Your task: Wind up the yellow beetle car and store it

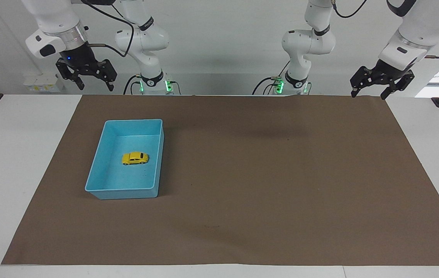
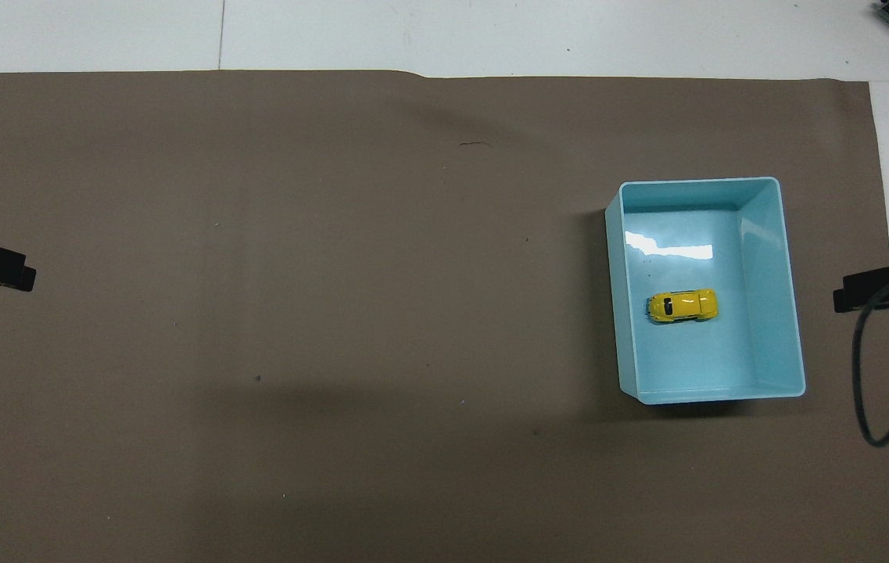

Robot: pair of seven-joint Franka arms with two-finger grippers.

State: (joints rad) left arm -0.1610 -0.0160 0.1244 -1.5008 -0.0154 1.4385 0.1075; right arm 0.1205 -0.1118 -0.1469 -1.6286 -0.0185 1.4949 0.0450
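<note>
Sitting on its wheels on the floor of the light-blue bin (image 1: 157, 154), the yellow beetle car (image 1: 135, 158) lay roughly mid-bin, clear of all four walls, its length running across the bin's short span. The bin stood on the brown mat (image 1: 265, 185) toward the right arm's end of the worktop (image 1: 11, 162).

The right claw (image 1: 87, 79) hung in the air over the worktop's right end, up and away from the bin, its two fingers spread apart and holding nothing. The left claw (image 1: 372, 88) waited over the middle of the mat's left end, likewise parted and empty.

Judged by its look, the car was a very light, rigid little toy with a glossy, rounded shell, so a pinch on the domed roof would likely slip off. The flatter door flanks, between the wheels, seemed the better place to take hold, with the fingers coming straight down on either side of the body. Being so small and on free wheels, it could roll or skate on the slick bin floor if one finger touched first. The bin walls left room for a vertical approach only. With the car already in the bin and both claws withdrawn, the storing appeared done.
</note>
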